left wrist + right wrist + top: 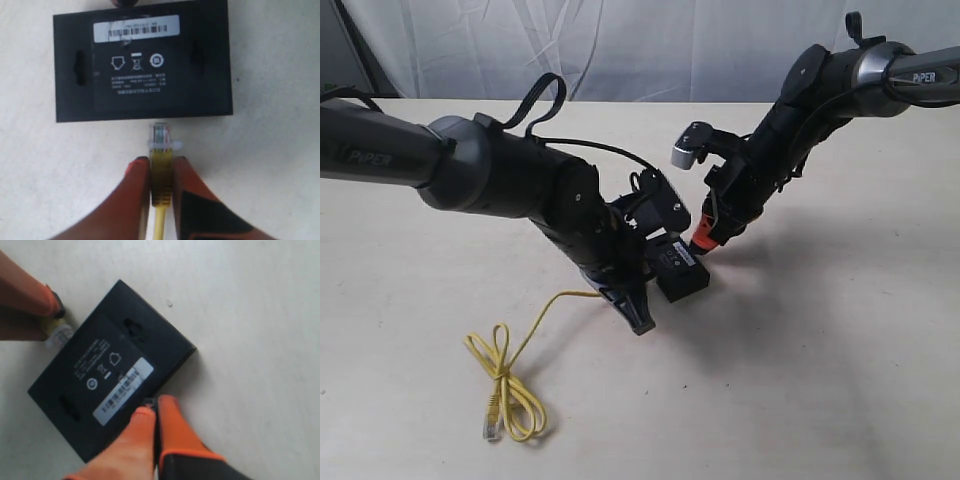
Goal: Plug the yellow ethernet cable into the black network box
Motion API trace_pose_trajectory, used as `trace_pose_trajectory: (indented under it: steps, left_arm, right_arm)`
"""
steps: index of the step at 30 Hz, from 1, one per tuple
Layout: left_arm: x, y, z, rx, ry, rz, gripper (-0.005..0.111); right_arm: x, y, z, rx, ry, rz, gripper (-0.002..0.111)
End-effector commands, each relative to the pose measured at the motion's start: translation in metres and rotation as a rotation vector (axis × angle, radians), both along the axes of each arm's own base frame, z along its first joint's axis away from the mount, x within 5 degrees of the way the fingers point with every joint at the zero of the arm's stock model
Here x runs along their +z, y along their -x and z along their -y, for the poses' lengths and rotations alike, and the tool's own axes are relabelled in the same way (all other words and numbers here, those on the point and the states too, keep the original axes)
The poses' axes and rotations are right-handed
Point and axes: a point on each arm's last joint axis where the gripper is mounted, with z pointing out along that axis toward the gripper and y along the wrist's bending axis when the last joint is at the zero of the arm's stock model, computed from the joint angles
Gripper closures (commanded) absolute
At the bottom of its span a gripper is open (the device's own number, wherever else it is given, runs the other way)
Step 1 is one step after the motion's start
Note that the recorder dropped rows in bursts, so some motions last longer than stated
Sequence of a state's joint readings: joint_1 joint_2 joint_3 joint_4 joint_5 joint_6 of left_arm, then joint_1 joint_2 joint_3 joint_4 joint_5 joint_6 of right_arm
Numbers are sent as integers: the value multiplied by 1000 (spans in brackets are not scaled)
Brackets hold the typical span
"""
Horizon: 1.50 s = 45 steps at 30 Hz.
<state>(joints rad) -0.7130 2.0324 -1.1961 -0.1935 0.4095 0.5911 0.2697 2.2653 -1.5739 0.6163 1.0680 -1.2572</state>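
Note:
The black network box (142,65) lies flat on the table with its white barcode label (136,28) facing up. My left gripper (161,165) is shut on the yellow ethernet cable (160,172) just behind its clear plug (161,136). The plug's tip sits right at the box's near edge; whether it is inside a port is hidden. In the exterior view the box (680,270) lies between my left gripper (638,305) and my right gripper (705,238). The cable's loose coil (501,372) lies in front. My right gripper (156,407) is shut, its tips against the opposite edge of the box (110,370).
The pale table (840,380) spreads around the box. A white curtain (650,50) hangs behind the far edge. The left arm (470,170) reaches in low from the left, the right arm (820,90) from the upper right.

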Motion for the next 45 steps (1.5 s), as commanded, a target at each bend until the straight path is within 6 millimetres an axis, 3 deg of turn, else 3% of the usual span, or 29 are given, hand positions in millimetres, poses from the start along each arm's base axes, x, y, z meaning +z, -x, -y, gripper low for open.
trace_pose_trajectory:
  steps: [1, 20, 34, 45]
  left_arm:
    - [7, 1, 4, 15, 31, 7, 107]
    - [6, -8, -7, 10, -3, 26, 107]
    - [-2, -13, -3, 2, -8, 26, 107]
    - [5, -21, 5, -7, 7, 43, 107]
  right_arm:
    - [4, -2, -2, -19, -24, 9, 109]
    - [5, -2, -3, -27, -37, 2, 109]
    - [5, -2, -3, -30, -40, 3, 109]
    - [5, -2, -3, -29, -41, 1, 109]
